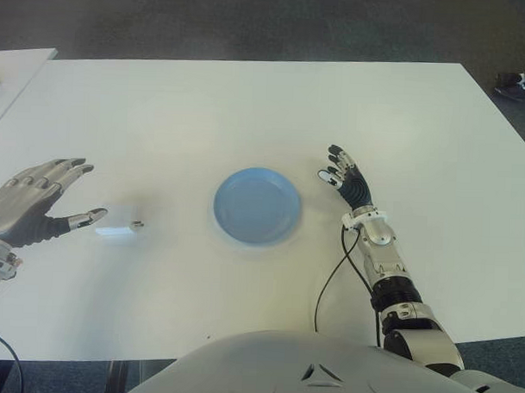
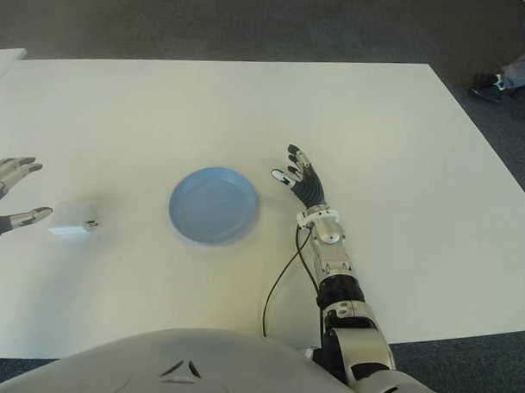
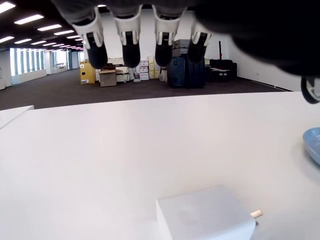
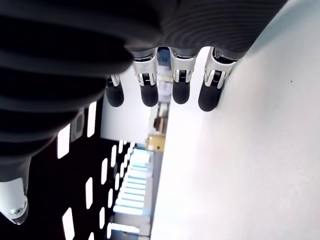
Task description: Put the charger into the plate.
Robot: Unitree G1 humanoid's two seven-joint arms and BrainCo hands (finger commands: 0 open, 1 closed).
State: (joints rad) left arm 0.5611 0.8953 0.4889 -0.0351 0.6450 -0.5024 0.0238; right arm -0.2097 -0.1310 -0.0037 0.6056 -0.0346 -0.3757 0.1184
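Note:
A small white charger (image 1: 118, 231) with two metal prongs lies on the white table (image 1: 248, 110), left of a round blue plate (image 1: 257, 205). My left hand (image 1: 38, 208) is just left of the charger, fingers spread, thumb tip a short gap from it and holding nothing. The left wrist view shows the charger (image 3: 205, 219) close below the extended fingers (image 3: 131, 47), with the plate's rim (image 3: 312, 142) at the edge. My right hand (image 1: 345, 178) shows right of the plate, fingers extended and empty.
A black cable (image 1: 333, 277) runs along my right forearm over the table's near edge. A second white table's corner (image 1: 12, 71) shows at the far left. A person's shoe (image 1: 512, 83) is on the floor beyond the table's far right corner.

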